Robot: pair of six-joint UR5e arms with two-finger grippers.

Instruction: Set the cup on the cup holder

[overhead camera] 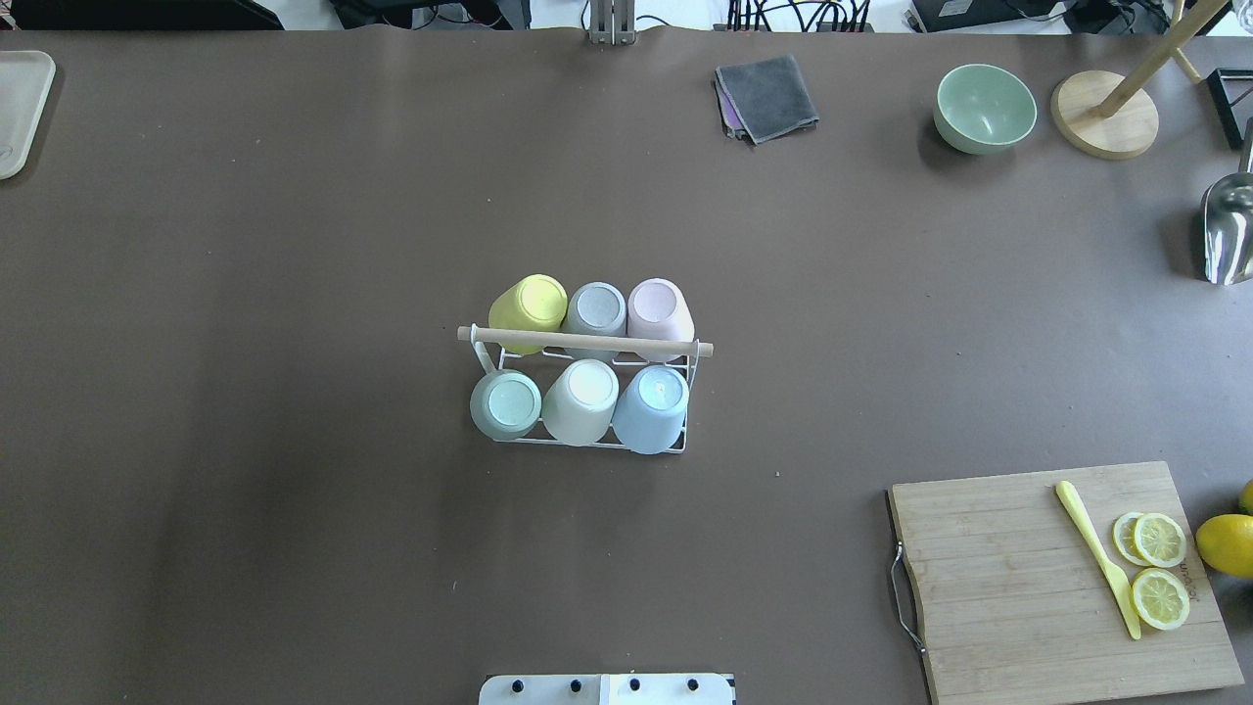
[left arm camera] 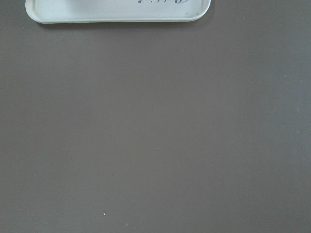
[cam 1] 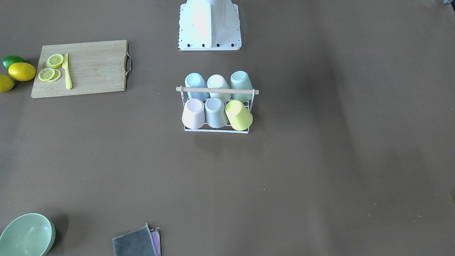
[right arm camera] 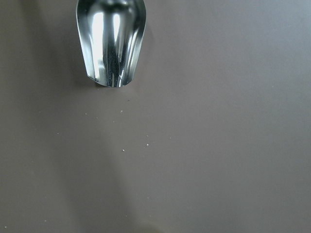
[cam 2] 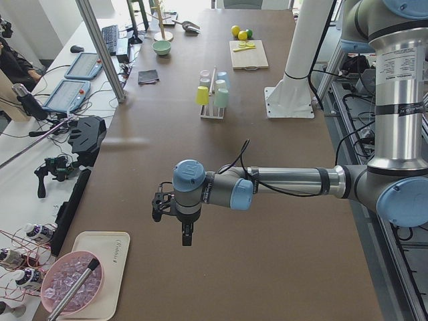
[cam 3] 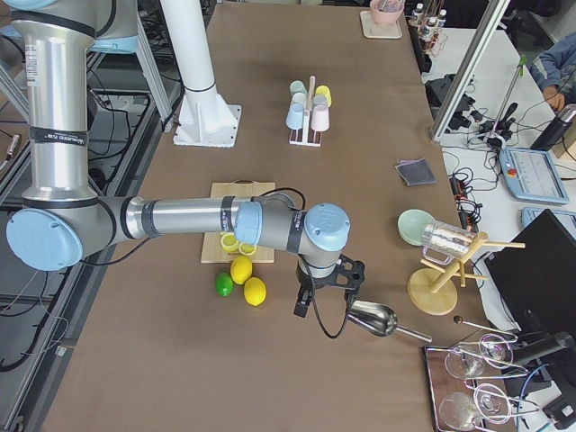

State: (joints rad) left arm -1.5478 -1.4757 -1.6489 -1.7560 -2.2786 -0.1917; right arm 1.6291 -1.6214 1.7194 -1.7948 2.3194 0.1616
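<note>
Nearest the robot, its white base plate (overhead camera: 607, 688) sits at the edge of the brown table (overhead camera: 294, 245). On the robot's right lies a wooden cutting board (overhead camera: 1018, 587) with a yellow knife (overhead camera: 1096, 558) and lemon slices (overhead camera: 1160, 568). A whole lemon (overhead camera: 1224, 543) lies just beside the board.

At the table's middle stands the cup holder (overhead camera: 587, 443), upright. Its long axis and its wooden rod (overhead camera: 587, 342) run side to side, parallel to the robot's edge of the table. Six cups hang on it mouth down, bases up. The near row, left to right, is the green cup (overhead camera: 505, 405), cream cup (overhead camera: 582, 399) and blue cup (overhead camera: 651, 408). The far row is the yellow cup (overhead camera: 529, 308), grey cup (overhead camera: 594, 311) and pink cup (overhead camera: 660, 311). The yellow cup leans outward toward the holder's left end.

Both arms are well apart from the holder. The left gripper (cam 2: 186, 235) hangs fingers-down over bare table near a pale tray (left arm camera: 116, 18) at the left end. The right gripper (cam 3: 303, 306) hangs beside a metal scoop (right arm camera: 111, 43) at the right end. Whether either is wide or narrow cannot be told.

Along the far edge are a grey cloth (overhead camera: 766, 96), a green bowl (overhead camera: 984, 108) and a round wooden stand (overhead camera: 1104, 127).
</note>
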